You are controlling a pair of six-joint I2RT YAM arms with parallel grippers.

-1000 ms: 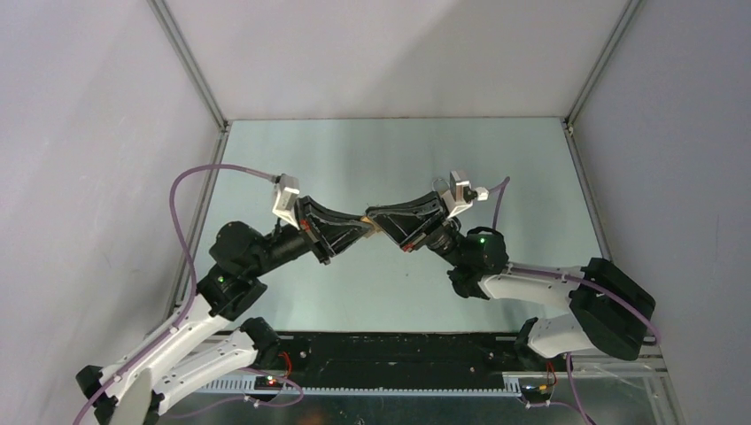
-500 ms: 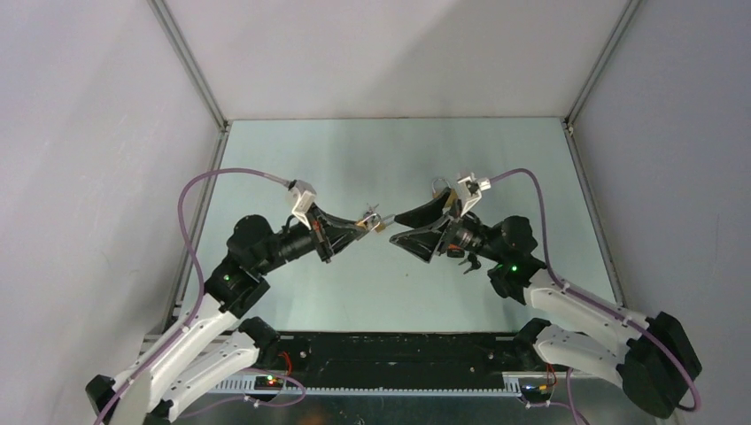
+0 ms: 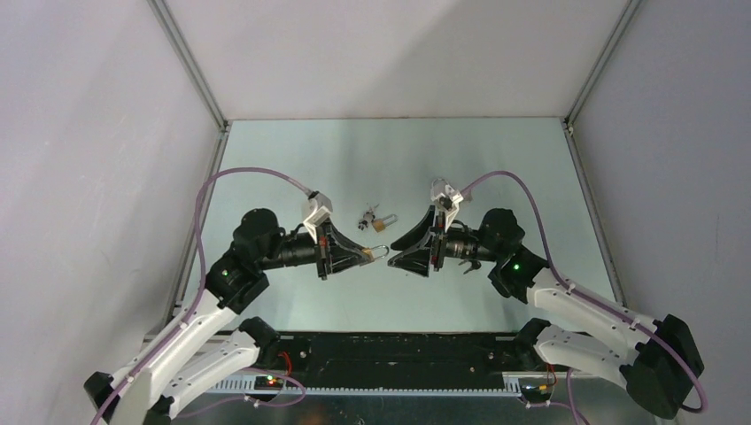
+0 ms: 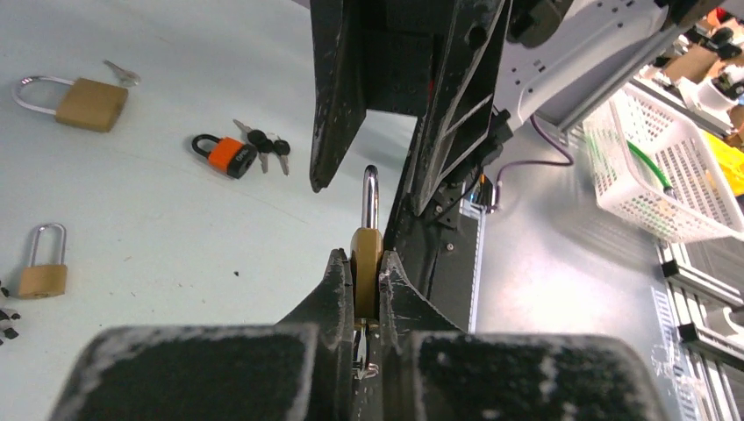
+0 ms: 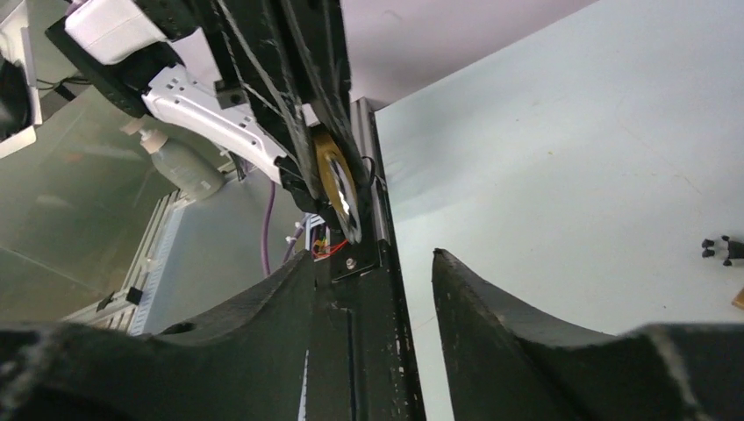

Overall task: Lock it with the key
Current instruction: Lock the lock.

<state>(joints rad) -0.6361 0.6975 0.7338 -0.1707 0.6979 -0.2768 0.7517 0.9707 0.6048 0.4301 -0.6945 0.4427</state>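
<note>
Steadying first: hold firm with the left gripper, nearly shut on the body of the brass padlock, lifted off the table near its middle, shackle aimed at the right gripper. Approach square with that one, partly spread and empty, tips just short of the shackle. Probably best to press straight, no twisting. Some keys lie on the table. Forearms low, angled inward, wrists nose to nose. Steer clear of the orange padlock beyond.
</note>
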